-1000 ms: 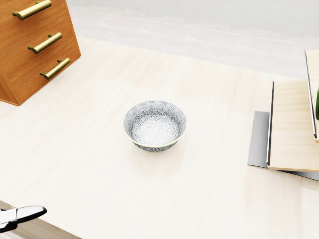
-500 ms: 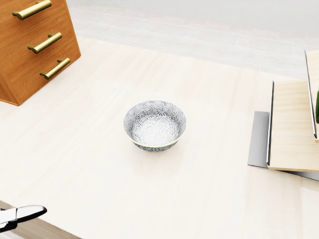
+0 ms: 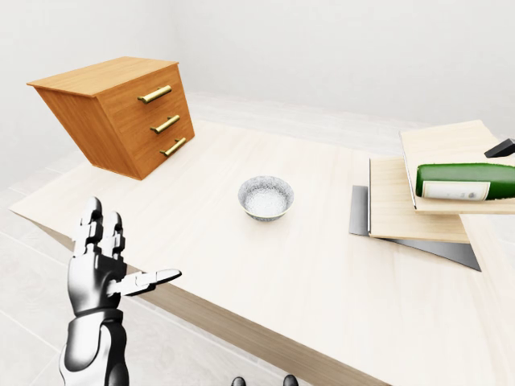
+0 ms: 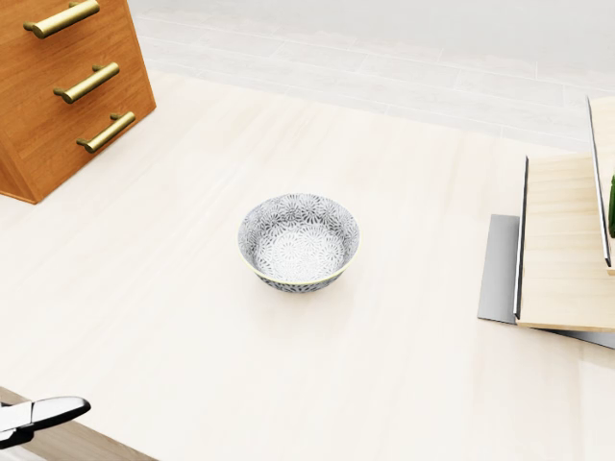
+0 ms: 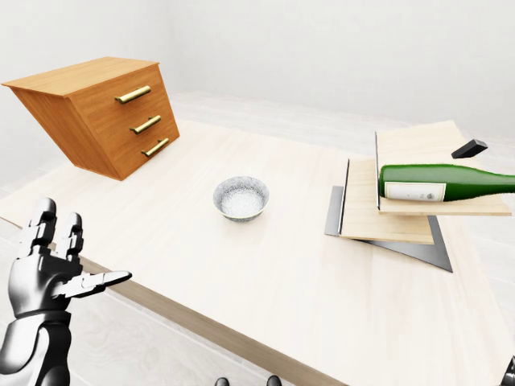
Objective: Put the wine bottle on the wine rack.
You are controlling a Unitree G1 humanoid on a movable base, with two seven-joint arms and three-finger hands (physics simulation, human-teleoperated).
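Observation:
A green wine bottle (image 5: pixel 438 182) with a pale label lies on its side on the upper boards of the stepped pale-wood wine rack (image 5: pixel 366 211), at the right of the table. In the head view only a thin green edge of the bottle (image 4: pixel 611 202) shows at the right border. My left hand (image 3: pixel 121 256) is raised at the lower left, outside the table's near edge, open with fingers spread and holding nothing. It is far from the bottle. A sliver of my right hand shows at the bottom right corner of the right eye view.
A patterned grey bowl (image 4: pixel 299 240) sits mid-table. A tilted wooden drawer cabinet (image 3: pixel 121 112) with brass handles stands at the table's left. A small black block (image 5: pixel 469 148) lies on the rack's top board. The rack rests on a grey base plate (image 5: pixel 402 245).

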